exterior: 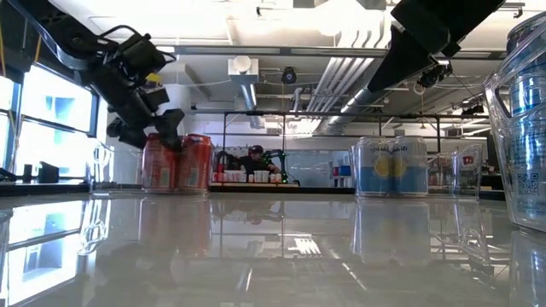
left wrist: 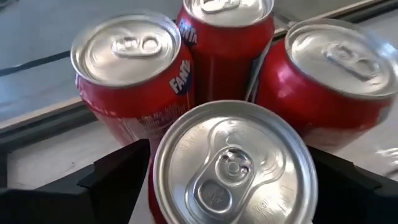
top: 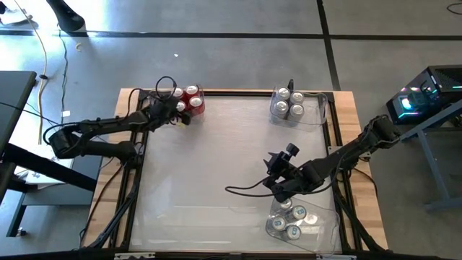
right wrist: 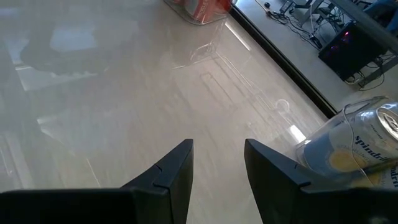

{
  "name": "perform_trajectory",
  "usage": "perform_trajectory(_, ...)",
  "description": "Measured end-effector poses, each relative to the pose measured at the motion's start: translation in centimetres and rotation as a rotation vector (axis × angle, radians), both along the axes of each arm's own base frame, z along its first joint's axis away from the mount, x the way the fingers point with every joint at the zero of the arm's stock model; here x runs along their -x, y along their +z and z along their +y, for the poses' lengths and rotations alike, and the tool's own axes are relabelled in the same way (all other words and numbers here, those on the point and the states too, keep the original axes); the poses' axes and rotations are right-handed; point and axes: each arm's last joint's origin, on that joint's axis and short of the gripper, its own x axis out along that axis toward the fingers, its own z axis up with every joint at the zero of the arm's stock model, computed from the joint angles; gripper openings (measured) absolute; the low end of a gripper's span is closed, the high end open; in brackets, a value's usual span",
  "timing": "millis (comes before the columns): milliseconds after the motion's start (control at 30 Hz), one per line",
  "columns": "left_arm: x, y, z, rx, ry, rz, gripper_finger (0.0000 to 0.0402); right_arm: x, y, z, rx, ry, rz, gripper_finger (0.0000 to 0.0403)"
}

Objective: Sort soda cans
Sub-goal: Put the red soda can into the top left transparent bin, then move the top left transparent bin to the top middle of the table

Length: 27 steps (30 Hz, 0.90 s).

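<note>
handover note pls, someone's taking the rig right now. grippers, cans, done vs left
Left gripper: over the far-left bin, fingers open around the nearest of four red cans, apparently just letting go.
Right gripper: empty, fingers apart, above bare table near the near-right bin.
Cans: red cans far left, light blue cans far right, silver cans near right.
Done: no loose cans visible on the table.
Left: retract the left arm clear.

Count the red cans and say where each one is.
4. All red cans stand clustered in the clear bin at the table's far left corner; the left gripper straddles the nearest one. None elsewhere.
</note>
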Motion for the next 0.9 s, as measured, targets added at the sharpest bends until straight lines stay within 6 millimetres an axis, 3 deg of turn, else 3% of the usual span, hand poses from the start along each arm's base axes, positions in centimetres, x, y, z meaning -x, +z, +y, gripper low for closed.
perform_trajectory(133, 0.3, 1.4, -0.4, -0.034, -0.019, -0.011, 0.0360, 0.0, 0.0, 0.0, 0.000, 0.000, 0.000, 0.0139)
perform_trajectory(333, 0.4, 6.1, -1.9, -0.050, -0.147, 0.073, 0.0360, 0.0, 0.0, 0.0, -0.002, 0.000, -0.005, 0.0139)
perform_trajectory(467, 0.6, 9.3, -3.0, 0.022, -0.278, 0.179, 0.0360, -0.1, 0.0, 0.0, -0.004, 0.000, -0.007, 0.0139)
perform_trajectory(567, 0.8, 10.4, -3.4, 0.135, -0.353, 0.283, 0.0360, -0.1, 0.1, 0.0, 0.006, 0.002, -0.011, 0.0139)
perform_trajectory(667, 0.7, 9.9, -3.2, 0.250, -0.399, 0.461, 0.0356, -0.3, 0.2, 0.1, 0.016, 0.022, -0.016, 0.0139)
perform_trajectory(900, -0.6, 5.7, -1.0, 0.427, -0.434, 0.842, 0.0336, -0.8, 0.4, 0.4, 0.039, 0.071, -0.022, 0.0139)
